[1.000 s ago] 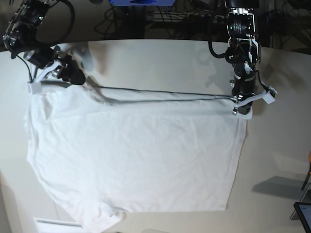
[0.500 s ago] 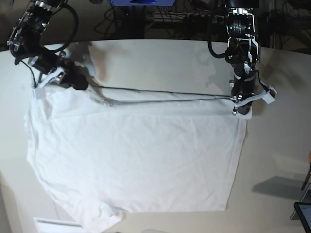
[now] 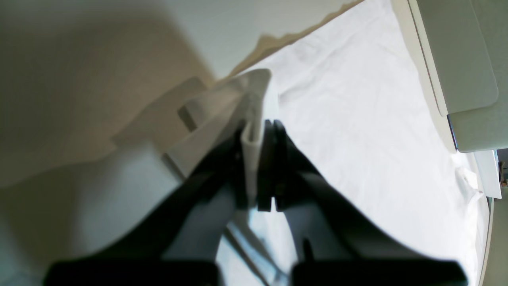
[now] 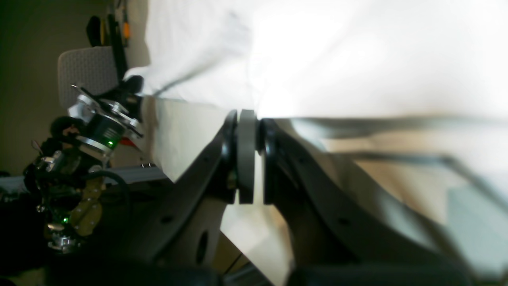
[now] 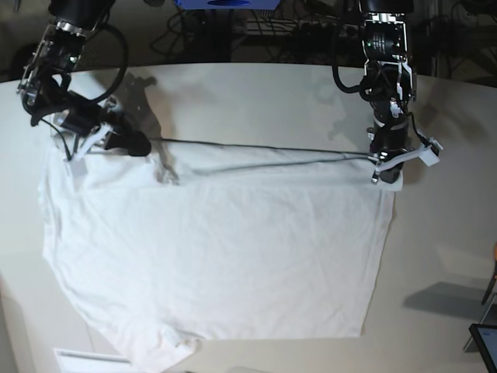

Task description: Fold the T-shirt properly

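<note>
The white T-shirt lies spread flat over the table, its far edge pulled into a straight line between my two grippers. My left gripper is at the shirt's far right corner. In the left wrist view this gripper is shut on a fold of the T-shirt. My right gripper is at the far left corner. In the right wrist view it is shut on a thin edge of the T-shirt.
The table runs bare behind the shirt, with cables and dark equipment beyond its far edge. A white strip lies at the front left. A dark screen corner shows at the front right. A grey chair back stands off the table.
My right gripper has moved right and down onto the shirt's far left corner and gone from open to shut on the cloth. The left arm has not moved.
</note>
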### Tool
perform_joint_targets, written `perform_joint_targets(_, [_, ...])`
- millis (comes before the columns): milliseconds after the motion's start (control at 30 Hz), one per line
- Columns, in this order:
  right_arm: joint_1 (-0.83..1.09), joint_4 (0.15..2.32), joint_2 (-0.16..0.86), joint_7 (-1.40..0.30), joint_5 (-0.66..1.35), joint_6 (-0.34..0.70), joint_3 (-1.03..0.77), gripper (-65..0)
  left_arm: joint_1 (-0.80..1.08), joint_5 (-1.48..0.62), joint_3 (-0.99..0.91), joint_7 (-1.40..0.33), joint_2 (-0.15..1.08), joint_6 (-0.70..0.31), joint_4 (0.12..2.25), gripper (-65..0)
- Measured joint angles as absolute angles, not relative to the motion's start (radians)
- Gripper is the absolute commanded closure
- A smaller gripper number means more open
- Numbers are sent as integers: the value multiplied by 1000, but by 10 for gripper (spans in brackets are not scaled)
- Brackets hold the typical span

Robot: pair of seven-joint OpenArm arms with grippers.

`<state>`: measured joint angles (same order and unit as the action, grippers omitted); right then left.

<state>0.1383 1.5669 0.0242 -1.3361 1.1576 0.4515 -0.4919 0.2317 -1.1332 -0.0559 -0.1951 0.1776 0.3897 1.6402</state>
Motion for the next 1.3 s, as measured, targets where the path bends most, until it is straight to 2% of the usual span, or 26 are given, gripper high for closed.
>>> perform_joint_targets(100, [125,1567,25,-1338,1153,451,-492,0,218,-1134,-56,-196,177,390,1640,0])
perform_joint_targets(267, [91,1567,55,-1342,1154,451,-492,0,208,-1134,-56,-196,178,389,1641,-54])
perform_joint_targets(700, [23,1534,81,-1340,1156,451,-481,0,159,-1134,-59,-195,150,393,1640,-59])
perform_joint_targets(767, [16,1496,106,-1338,1151,451,-447,0,155,-1133,-59,-192,141,393,1640,-96])
perform_joint_targets(833, [8,1458,125,-1336,1153,451,-418,0,158,-1134,-58,-195,133,392,1640,-203])
perform_joint_targets(933, [5,1444,136,-1316,1150,451,-396,0,164,-1134,-62,-194,113,392,1640,-314])
perform_joint_targets(1300, [-16,1444,152,-1319,1154,451,-381,0,123,-1133,-66,-193,43,393,1635,-319])
